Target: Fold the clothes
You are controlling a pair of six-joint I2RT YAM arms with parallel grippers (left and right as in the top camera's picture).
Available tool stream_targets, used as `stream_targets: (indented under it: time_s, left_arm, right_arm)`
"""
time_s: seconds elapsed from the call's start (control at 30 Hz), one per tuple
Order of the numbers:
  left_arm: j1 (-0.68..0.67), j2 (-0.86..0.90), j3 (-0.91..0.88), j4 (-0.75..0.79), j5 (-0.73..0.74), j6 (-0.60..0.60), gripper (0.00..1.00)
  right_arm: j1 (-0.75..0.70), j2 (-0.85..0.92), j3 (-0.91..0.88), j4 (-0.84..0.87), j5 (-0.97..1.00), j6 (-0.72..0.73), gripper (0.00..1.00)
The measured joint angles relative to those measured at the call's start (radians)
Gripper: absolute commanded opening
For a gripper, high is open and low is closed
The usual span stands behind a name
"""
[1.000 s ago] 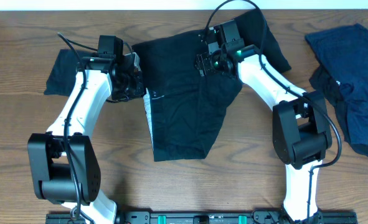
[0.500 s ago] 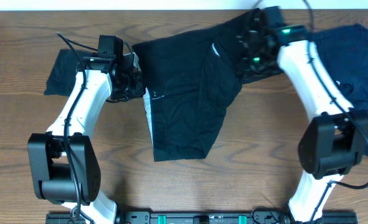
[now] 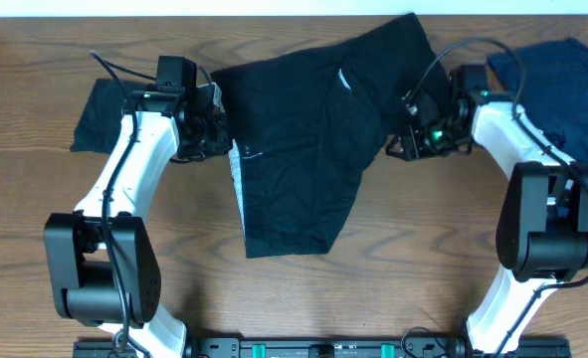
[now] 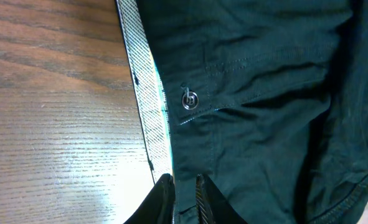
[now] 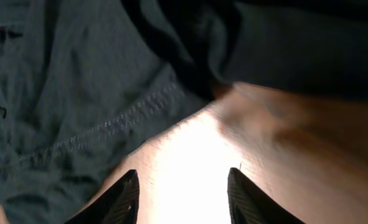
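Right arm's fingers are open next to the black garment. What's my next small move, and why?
Probably ease the right gripper toward the stitched hem of the large black fabric garment and close on it: it hangs open over the brown wooden table, holding nothing, while the left gripper hovers empty above the garment.

black garment point(image 3: 303, 149) with pale dotted strip point(image 4: 147, 106), navy garment point(image 3: 562, 109), brown table point(image 3: 393, 278).

Right of the black shorts point(image 3: 303, 149) the navy garment point(image 3: 557, 75) runs off-frame, and left of them a black piece point(image 3: 99, 109) sits half behind the left arm point(image 3: 134, 164).
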Motion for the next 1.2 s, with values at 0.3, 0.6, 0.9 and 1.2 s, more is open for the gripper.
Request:
stream_targets:
  time_s: [0.3, 0.6, 0.9, 1.2]
  left_arm:
    - [0.0, 0.0, 0.0, -0.001, 0.0, 0.0, 0.16]
    - [0.0, 0.0, 0.0, 0.0, 0.0, 0.0, 0.16]
    - [0.0, 0.0, 0.0, 0.0, 0.0, 0.0, 0.16]
    - [0.0, 0.0, 0.0, 0.0, 0.0, 0.0, 0.15]
  right_arm:
    - [0.0, 0.0, -0.142, 0.299, -0.068, -0.014, 0.46]
    - [0.001, 0.0, -0.149, 0.41, -0.077, -0.014, 0.47]
    - [0.004, 0.0, -0.149, 0.443, -0.091, 0.006, 0.47]
    - [0.043, 0.0, -0.149, 0.476, -0.102, 0.013, 0.45]
